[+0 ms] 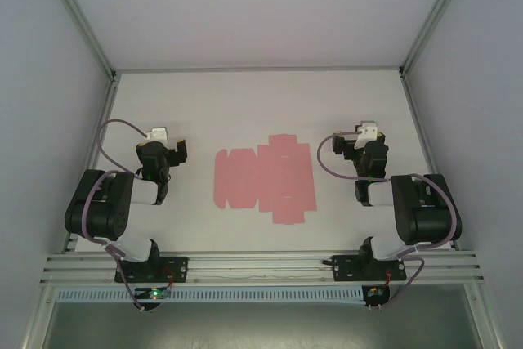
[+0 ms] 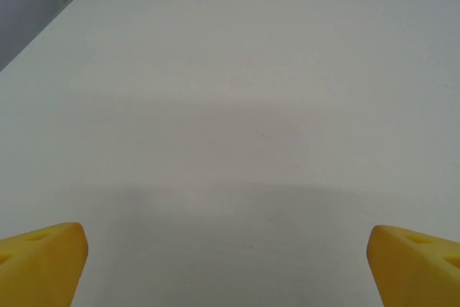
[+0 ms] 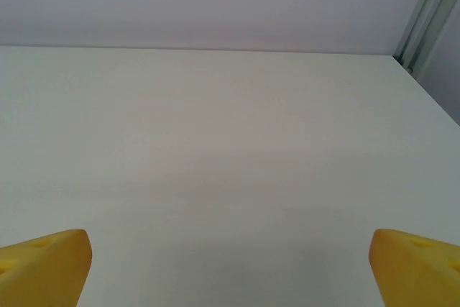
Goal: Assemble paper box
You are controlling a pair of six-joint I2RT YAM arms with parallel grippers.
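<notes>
Near the worktop's [image 1: 245, 96] left edge, your left gripper [image 2: 228, 264] hangs with its jaws spread wide and empty. Between the arms, around mid-worktop, the paper box [image 1: 265, 179] lies as a flat pink die-cut sheet. No walls are raised, so it holds nothing. Expect thin card that is light, floppy and easily creased, and hard to lift off flat, so take an outer flap. Near the right edge, your right gripper [image 3: 230, 267] is equally spread and empty.
</notes>
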